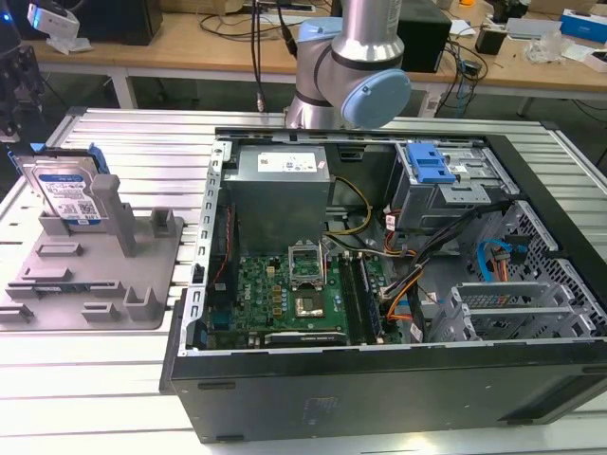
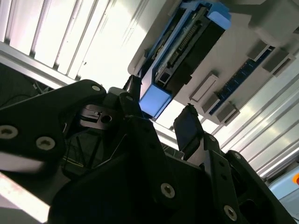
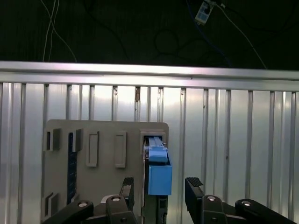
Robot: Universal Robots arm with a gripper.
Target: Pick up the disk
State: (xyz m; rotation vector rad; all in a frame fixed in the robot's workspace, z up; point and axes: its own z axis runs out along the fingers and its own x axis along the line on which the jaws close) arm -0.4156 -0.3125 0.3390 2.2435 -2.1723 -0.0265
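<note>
The disk point(image 1: 68, 185) stands on edge in a slot of the grey fixture point(image 1: 95, 275) at the exterior view's left, with its white-and-blue label facing out. The arm's dark wrist end point(image 1: 13, 85) hangs just above it at the frame's edge. In the first wrist view my gripper point(image 3: 160, 186) is open, one fingertip point(image 3: 127, 185) on each side of the disk's blue end point(image 3: 159, 173), apart from it. The second wrist view shows the same straddle: the gripper point(image 2: 161, 114) sits around the blue rail end of the disk point(image 2: 154, 100), not touching it.
An open black computer case point(image 1: 190, 370) takes up the middle and the exterior view's right, with a blue-handled drive cage point(image 1: 432, 171) inside. The arm's base point(image 1: 351, 66) stands behind it. The fixture's upright posts point(image 1: 119, 213) rise beside the disk. The slatted metal table point(image 1: 85, 398) extends around.
</note>
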